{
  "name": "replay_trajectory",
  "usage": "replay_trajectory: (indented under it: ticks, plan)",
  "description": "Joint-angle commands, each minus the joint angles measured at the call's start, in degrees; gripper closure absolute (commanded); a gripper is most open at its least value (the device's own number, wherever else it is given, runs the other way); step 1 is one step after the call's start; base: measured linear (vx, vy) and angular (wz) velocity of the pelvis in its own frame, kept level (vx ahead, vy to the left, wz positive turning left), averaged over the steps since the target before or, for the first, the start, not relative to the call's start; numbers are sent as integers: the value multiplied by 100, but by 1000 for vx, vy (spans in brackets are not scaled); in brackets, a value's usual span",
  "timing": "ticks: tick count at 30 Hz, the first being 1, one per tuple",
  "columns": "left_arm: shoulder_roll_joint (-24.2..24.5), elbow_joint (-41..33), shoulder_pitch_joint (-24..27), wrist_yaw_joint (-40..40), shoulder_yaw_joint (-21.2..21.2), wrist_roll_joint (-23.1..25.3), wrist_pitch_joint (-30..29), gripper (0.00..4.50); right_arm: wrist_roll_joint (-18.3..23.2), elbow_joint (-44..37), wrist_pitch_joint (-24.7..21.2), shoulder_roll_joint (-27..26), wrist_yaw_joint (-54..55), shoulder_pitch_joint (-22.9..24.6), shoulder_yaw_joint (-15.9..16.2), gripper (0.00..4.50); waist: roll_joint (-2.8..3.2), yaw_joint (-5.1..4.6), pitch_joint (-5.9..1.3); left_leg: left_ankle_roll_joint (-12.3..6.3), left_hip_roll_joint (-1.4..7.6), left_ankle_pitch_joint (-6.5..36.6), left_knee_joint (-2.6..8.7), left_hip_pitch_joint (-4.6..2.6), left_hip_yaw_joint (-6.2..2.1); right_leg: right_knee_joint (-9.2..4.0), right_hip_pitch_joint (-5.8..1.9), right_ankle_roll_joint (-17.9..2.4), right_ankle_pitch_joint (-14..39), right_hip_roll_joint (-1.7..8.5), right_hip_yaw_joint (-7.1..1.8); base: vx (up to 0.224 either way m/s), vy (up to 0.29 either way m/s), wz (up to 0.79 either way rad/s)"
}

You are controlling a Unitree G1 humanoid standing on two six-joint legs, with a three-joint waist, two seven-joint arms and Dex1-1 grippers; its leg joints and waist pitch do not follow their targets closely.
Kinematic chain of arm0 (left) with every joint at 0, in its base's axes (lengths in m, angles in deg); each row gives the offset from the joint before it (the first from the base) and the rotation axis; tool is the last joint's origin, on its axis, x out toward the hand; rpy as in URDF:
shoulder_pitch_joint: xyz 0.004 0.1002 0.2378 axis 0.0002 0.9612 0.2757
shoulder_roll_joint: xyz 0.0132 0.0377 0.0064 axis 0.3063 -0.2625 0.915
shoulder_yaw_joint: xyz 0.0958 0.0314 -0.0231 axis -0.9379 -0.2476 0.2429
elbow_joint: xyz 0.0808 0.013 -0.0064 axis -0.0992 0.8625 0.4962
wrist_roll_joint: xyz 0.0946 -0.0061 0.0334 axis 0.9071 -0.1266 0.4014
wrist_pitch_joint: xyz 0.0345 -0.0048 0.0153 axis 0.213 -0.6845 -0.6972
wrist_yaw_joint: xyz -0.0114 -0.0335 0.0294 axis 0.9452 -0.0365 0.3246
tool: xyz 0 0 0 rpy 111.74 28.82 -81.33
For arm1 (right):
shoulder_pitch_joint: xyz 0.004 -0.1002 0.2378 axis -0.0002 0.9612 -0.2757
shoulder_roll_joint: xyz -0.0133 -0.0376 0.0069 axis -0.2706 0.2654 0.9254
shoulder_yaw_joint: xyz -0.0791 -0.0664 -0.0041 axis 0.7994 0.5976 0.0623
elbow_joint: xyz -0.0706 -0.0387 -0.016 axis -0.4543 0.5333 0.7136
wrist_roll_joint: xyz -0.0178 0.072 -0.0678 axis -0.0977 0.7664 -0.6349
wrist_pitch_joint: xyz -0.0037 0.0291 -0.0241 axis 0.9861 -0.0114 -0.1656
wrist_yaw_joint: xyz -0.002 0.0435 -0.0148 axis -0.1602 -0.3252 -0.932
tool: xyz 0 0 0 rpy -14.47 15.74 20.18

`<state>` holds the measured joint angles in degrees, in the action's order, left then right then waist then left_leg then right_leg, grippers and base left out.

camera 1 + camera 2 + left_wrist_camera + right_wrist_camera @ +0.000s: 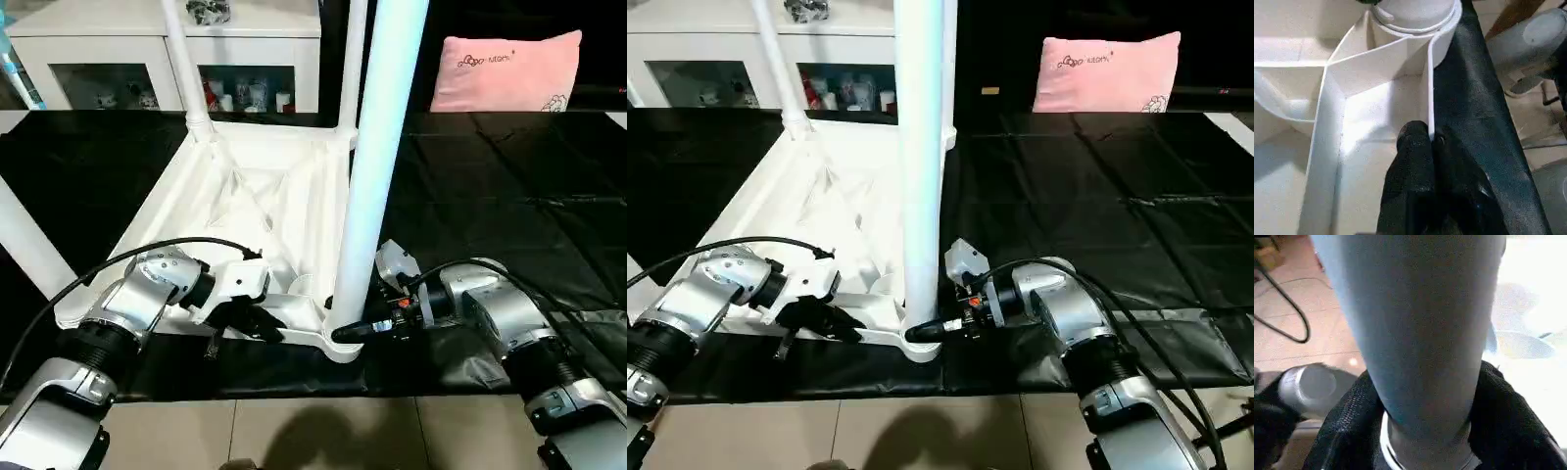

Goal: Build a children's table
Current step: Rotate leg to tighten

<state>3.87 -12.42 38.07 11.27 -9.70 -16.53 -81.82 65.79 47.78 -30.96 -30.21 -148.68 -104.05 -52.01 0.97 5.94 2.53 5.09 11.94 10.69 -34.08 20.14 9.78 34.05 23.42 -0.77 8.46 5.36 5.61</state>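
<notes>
The white tabletop [245,186] lies upside down on a black mat, ribbed underside facing up. White legs stand in its corner sockets: one at the far left [186,69], one at the far right [353,59], one at the near left [29,245]. A thick leg [377,166] rises from the near right socket. My left gripper [257,328] is shut on the tabletop's thin near rim [1429,98], one finger [1413,147] inside the wall. My right gripper [348,331] clasps the base of the near right leg [1420,323], with black fingers [1352,421] pressed on both sides.
The black mat [509,196] stretches wide to the right of the tabletop. A white glass-door cabinet [127,49] stands behind, and a pink pillow [505,73] sits at the back right. Tiled floor [313,431] begins at the mat's near edge.
</notes>
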Motion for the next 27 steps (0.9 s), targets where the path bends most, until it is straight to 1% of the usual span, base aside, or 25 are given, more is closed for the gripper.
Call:
replay_trajectory:
  ticks: [1, 2, 3, 4, 5, 6, 7, 8, 9, 10, 11, 12, 13, 14, 16, 17, 18, 19, 21, 22, 23, 24, 25, 26, 27]
  plan:
    - [-147, -242, 67, -616, 264, -111, -495, 450, -153, -166, -199, -184, 899, 238, -137, 239, -24, -53, -348, -130, 136, 1456, 443, -22, 13, -401, -291, -1011, 2153, 284, -283, 0, 0, 0]
    - [-169, -297, 96, -784, 372, -153, -670, 450, -243, -219, -284, -246, 1248, 305, -179, 242, -27, -78, -326, -68, 125, 1548, 460, -21, -1, -415, -283, -978, 2311, 281, -274, 0, 0, 0]
    - [-205, -418, 117, -1024, 509, -198, -973, 450, -273, -316, -404, -377, 1605, 395, -251, 246, -19, -127, -318, 12, 111, 1658, 473, -31, -9, -429, -285, -881, 2587, 277, -268, 0, 0, 0]
    - [-235, -514, 129, -1189, 605, -234, -1200, 450, -284, -389, -493, -477, 1846, 455, -306, 246, -19, -142, -318, 23, 100, 1683, 465, -38, -17, -465, -280, -827, 2731, 289, -260, 0, 0, 0]
    - [-270, -614, 139, -1308, 683, -281, -1399, 450, -292, -446, -614, -574, 2053, 492, -348, 248, -38, -210, -300, 48, 80, 1737, 480, 9, -35, -482, -305, -690, 2990, 280, -241, 0, 0, 0]
    - [-320, -730, 145, -1473, 764, -309, -1641, 450, -313, -477, -761, -698, 2314, 507, -395, 250, -31, -256, -303, 44, 51, 1799, 468, 9, -54, -542, -301, -519, 3295, 280, -201, 0, 0, 0]
    - [-372, -790, 140, -1622, 818, -303, -1769, 450, -327, -473, -854, -789, 2492, 499, -428, 250, -38, -299, -305, 46, 51, 1805, 463, 5, -50, -549, -291, -496, 3307, 278, -211, 0, 0, 0]
    - [-495, -907, 131, -1913, 913, -289, -2040, 450, -355, -415, -1002, -984, 2865, 459, -499, 250, -30, -358, -302, 24, 46, 1809, 455, 9, -57, -565, -279, -503, 3306, 273, -209, 0, 0, 0]
    - [-596, -1000, 124, -2140, 979, -274, -2252, 450, -374, -367, -1098, -1135, 3157, 428, -552, 250, -37, -425, -289, 35, 39, 1834, 443, 14, -57, -567, -260, -518, 3351, 266, -197, 0, 0, 0]
    - [-794, -1067, 113, -2539, 1065, -216, -2382, 450, -389, -249, -1271, -1337, 3523, 350, -619, 251, -42, -443, -291, 25, 19, 1848, 433, 21, -62, -591, -266, -481, 3456, 267, -175, 0, 0, 0]
    - [-963, -1163, 132, -2815, 1083, -160, -2517, 450, -412, -126, -1378, -1515, 3872, 281, -676, 251, -27, -479, -297, 30, 7, 1829, 421, 33, -72, -604, -270, -445, 3524, 273, -160, 0, 0, 0]
    - [-1094, -1215, 140, -3018, 1088, -113, -2612, 450, -432, -14, -1422, -1627, 4093, 224, -708, 251, -48, -511, -288, 12, 0, 1871, 412, 10, -73, -640, -240, -398, 3615, 258, -139, 0, 0, 0]
    - [-1179, -1258, 150, -3157, 1090, -87, -2683, 450, -475, 38, -1438, -1699, 4252, 199, -720, 251, -46, -531, -291, 5, -4, 1898, 399, -10, -65, -650, -221, -391, 3629, 253, -140, 0, 0, 0]
    - [-1322, -1321, 161, -3384, 1089, -47, -2792, 450, -570, 142, -1442, -1814, 4522, 149, -731, 251, -48, -562, -289, -22, 3, 1911, 402, -5, -72, -646, -225, -411, 3584, 257, -138, 0, 0, 0]
    - [-1431, -1346, 160, -3528, 1075, -34, -2882, 450, -654, 270, -1403, -1897, 4750, 94, -737, 251, -42, -588, -291, -48, 5, 1938, 417, 14, -80, -649, -236, -404, 3491, 241, -126, 0, 0, 0]
    - [-1526, -1314, 134, -3684, 1076, -10, -2909, 450, -673, 390, -1388, -1976, 4936, 32, -783, 251, -55, -604, -304, -76, 7, 1919, 420, 14, -77, -640, -239, -445, 3365, 246, -139, 0, 0, 0]
    - [-1555, -1324, 124, -3741, 1054, 20, -2923, 450, -695, 415, -1389, -2007, 5012, 13, -806, 251, -39, -613, -306, -98, 14, 1888, 432, 25, -84, -619, -248, -512, 3215, 244, -147, 0, 0, 0]
    - [-1565, -1330, 121, -3761, 1043, 33, -2929, 450, -705, 422, -1389, -2019, 5041, 7, -815, 251, -35, -614, -308, -107, 23, 1891, 436, 24, -82, -612, -248, -537, 3137, 240, -154, 0, 0, 0]
    - [-1565, -1355, 94, -3807, 906, 128, -2881, 450, -728, 373, -1321, -2039, 5101, -2, -889, 251, -32, -607, -318, -144, 36, 1824, 448, 32, -71, -573, -256, -663, 2783, 236, -190, 0, 0, 0]
    - [-1536, -1340, 90, -3802, 860, 167, -2844, 450, -691, 346, -1277, -2020, 5069, 6, -918, 216, -26, -604, -321, -150, 40, 1804, 453, 37, -69, -555, -270, -714, 2655, 235, -196, 0, 0, 0]
    - [-1536, -1340, 90, -3802, 860, 167, -2844, 450, -691, 346, -1277, -2020, 5069, 6, -918, 216, -28, -600, -324, -154, 42, 1786, 452, 32, -64, -548, -270, -744, 2587, 238, -203, 0, 0, 0]
    - [-1518, -1316, 92, -3814, 849, 199, -2825, 450, -631, 345, -1217, -2019, 5088, 6, -1009, 182, -20, -596, -326, -163, 42, 1749, 451, 32, -55, -536, -275, -805, 2459, 238, -215, 0, 0, 0]
    - [-1493, -1286, 93, -3761, 847, 189, -2794, 450, -528, 295, -1255, -1988, 5018, 16, -1097, 182, -24, -595, -325, -170, 43, 1739, 453, 33, -51, -531, -279, -827, 2429, 237, -217, 0, 0, 0]
    - [-1465, -1252, 93, -3703, 845, 173, -2759, 450, -438, 248, -1273, -1940, 4935, 26, -1169, 179, -12, -584, -324, -189, 40, 1731, 454, 22, -45, -539, -284, -845, 2422, 244, -219, 0, 0, 0]
    - [-1427, -1196, 92, -3619, 846, 148, -2700, 450, -378, 197, -1215, -1834, 4805, 43, -1216, 172, -18, -571, -329, -204, 46, 1728, 451, 19, -39, -536, -288, -856, 2393, 243, -222, 0, 0, 0]
